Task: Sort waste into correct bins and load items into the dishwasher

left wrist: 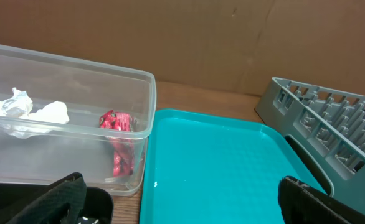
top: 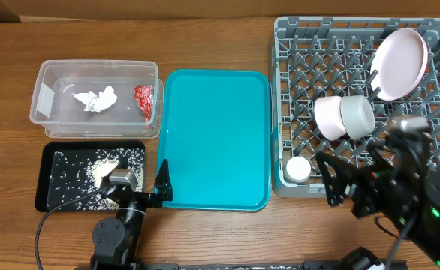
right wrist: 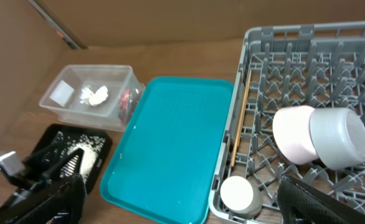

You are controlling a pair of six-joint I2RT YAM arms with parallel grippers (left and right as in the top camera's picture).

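The clear tub (top: 51, 79) holds the crumpled white tissue (top: 94, 99) and the red wrapper (top: 144, 103); both also show in the left wrist view (left wrist: 30, 112) (left wrist: 119, 146). The black tray (top: 55, 196) holds pale rice scraps (top: 103, 169). The grey rack (top: 287, 90) holds a pink plate (top: 400, 64) on edge, two bowl-shaped white dishes (top: 344, 116) on their sides, a small white cup (top: 298, 169) and chopsticks (right wrist: 240, 118). My left gripper (left wrist: 182, 205) is open and empty over the teal tray's near left edge. My right gripper (right wrist: 182, 208) is open and empty above the rack's front left corner.
The teal serving tray (top: 216, 139) lies between the bins and the rack and carries a few tiny specks. Both arm bases stand at the table's front edge. A brown cardboard wall runs behind the table.
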